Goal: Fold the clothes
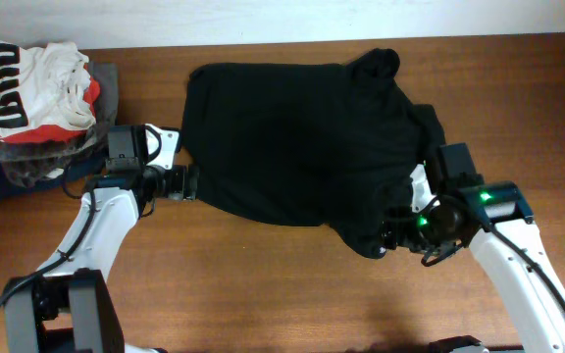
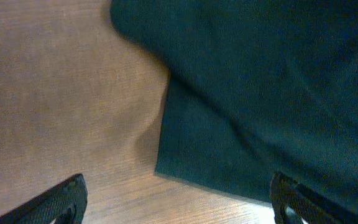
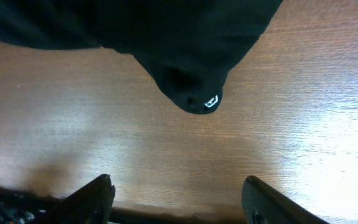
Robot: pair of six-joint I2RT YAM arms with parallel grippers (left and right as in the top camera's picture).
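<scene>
Both grippers stand open and empty. The left gripper [image 1: 188,183] sits at the left edge of the black T-shirt [image 1: 302,137], spread mid-frame on the table [image 1: 263,284]; the right gripper [image 1: 392,226] sits by its lower-right corner. Each should probably bite the fabric edge firmly, then lift together.

Overhead camera faces straight down onto the table [image 1: 263,294]; wrist cameras skim the black T-shirt [image 1: 292,137] closely (shared with overhead).
</scene>
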